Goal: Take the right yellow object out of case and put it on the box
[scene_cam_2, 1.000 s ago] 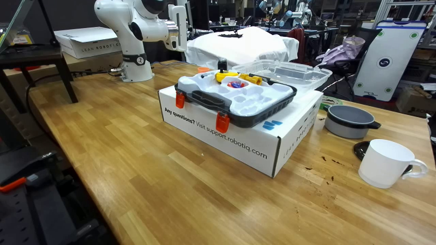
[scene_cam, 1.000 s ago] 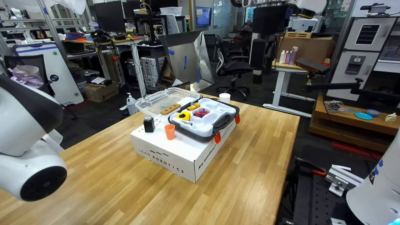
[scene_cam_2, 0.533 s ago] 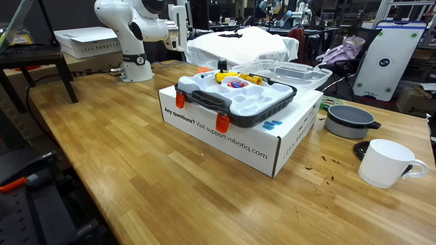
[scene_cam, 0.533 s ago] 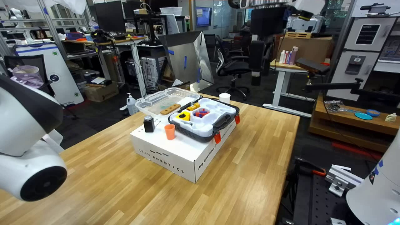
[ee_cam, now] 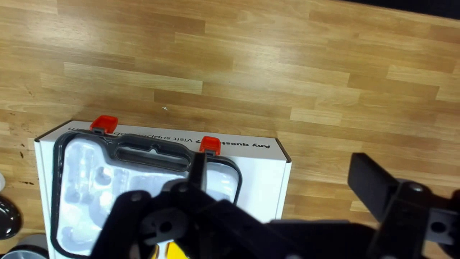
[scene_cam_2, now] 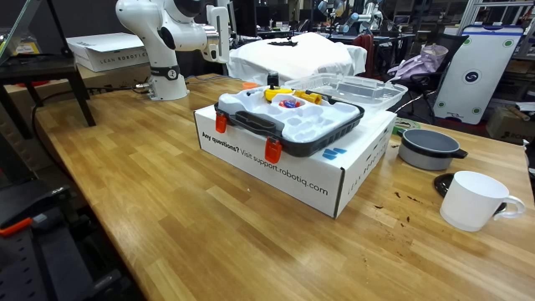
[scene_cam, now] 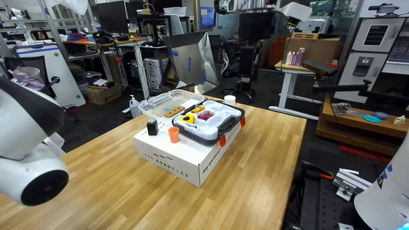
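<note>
Gripper (ee_cam: 277, 171), black, two-fingered, hung in mid-air, jaws spread wide, nothing held, while right yellow cylindrical object (scene_cam_2: 307, 96) lay in black white-lined case (scene_cam_2: 330, 143) atop white cardboard box (scene_cam_2: 296, 179).

- beneath me, the box (ee_cam: 264, 180) rests on the table (ee_cam: 251, 72).
- in an exterior view i see the case (scene_cam_2: 330, 140) on the box, the lid (scene_cam_2: 347, 87) behind it.
- in the case: left toy (scene_cam_2: 278, 94), right toy (scene_cam_2: 308, 98), front toy (scene_cam_2: 289, 104) before both.
- right of the box, on the table: the pot (scene_cam_2: 422, 157), the mug (scene_cam_2: 472, 201) before it.
- on the box, in an exterior view: cup (scene_cam: 174, 135) beside the case, bottle (scene_cam: 152, 127) left of the cup.
</note>
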